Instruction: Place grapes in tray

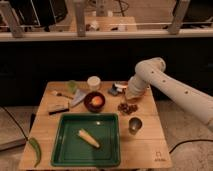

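The grapes (127,107) are a small dark cluster lying on the wooden table, right of the dark bowl and above the metal cup. The green tray (69,131) sits at the table's front middle with a piece of corn (87,138) in it. My gripper (131,94) hangs from the white arm that comes in from the right. It is above the grapes in the picture. I cannot tell whether it touches them.
A dark bowl with an orange fruit (95,101) stands left of the grapes. A metal cup (134,124) stands right of the tray. A white cup (93,82), a knife (61,108) and a small blue-white object (117,89) lie at the back. A green pepper (36,150) lies on the table at its left edge.
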`<state>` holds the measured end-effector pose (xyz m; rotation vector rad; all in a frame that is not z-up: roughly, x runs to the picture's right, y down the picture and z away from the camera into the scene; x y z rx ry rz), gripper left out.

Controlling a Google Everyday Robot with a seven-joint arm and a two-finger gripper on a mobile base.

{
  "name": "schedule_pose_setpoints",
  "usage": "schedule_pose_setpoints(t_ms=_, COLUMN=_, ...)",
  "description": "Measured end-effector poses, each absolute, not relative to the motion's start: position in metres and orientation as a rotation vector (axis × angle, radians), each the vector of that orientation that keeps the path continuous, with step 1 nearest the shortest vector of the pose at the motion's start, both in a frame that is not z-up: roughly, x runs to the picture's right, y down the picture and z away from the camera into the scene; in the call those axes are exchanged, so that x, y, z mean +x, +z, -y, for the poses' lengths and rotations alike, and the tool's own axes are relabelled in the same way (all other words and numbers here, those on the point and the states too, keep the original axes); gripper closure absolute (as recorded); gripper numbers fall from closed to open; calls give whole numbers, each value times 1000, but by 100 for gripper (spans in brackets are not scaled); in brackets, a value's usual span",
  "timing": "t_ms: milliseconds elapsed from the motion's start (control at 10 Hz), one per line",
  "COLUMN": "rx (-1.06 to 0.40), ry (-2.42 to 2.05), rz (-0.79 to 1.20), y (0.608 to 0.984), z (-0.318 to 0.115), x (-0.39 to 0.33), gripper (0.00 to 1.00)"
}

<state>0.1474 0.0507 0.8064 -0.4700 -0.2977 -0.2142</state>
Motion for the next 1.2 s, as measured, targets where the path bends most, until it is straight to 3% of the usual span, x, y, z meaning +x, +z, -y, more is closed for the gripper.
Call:
schedule_pose_setpoints(t_ms=200, rx=-472, ry=-224, rz=317, y=806, z=-49, x=143, gripper=55)
schedule_pose_setpoints(t_ms=300, rx=-475, ry=-231, rz=329, y=805, z=-49, x=140, gripper=41)
schedule_pose_setpoints(t_ms=600, rx=-481, ry=-240, rz=346, y=808, z=-50, x=138, gripper=20)
schedule_pose_setpoints(t_ms=1200, rx=-505, ry=-219, rz=367, y=825, z=-60, x=141, gripper=20)
